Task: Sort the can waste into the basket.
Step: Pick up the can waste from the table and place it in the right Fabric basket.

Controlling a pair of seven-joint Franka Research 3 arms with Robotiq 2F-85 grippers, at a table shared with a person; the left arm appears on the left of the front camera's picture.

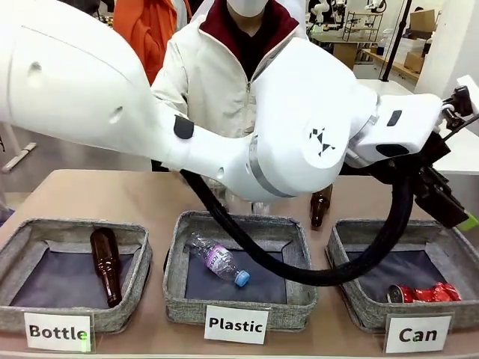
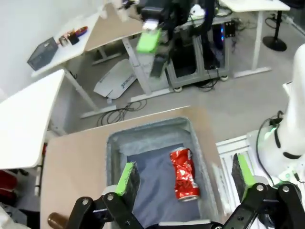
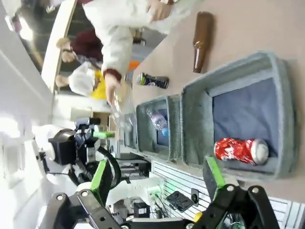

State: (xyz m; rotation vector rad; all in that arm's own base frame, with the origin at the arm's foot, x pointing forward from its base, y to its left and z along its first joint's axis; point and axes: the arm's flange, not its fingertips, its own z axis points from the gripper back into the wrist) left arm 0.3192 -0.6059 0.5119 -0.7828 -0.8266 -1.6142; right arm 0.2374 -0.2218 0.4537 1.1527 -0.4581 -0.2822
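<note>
Red crushed can (image 1: pixel 424 293) in grey basket (image 1: pixel 367 315), labelled Can

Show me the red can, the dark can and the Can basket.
Red can (image 1: pixel 426 293): front view, on its crushed middle.
Dark can (image 3: pixel 153 80): right wrist view, on its body.
Can basket (image 1: pixel 363 314): front view, on its front wall.

Bright, even overhead light leaves only soft shadows inside the basket (image 1: pixel 370 318). The near left arm (image 1: pixel 90 82) looks slightly soft. The right wrist view washes out to white glare at its left edge, and both wrist views bow at the edges.
</note>
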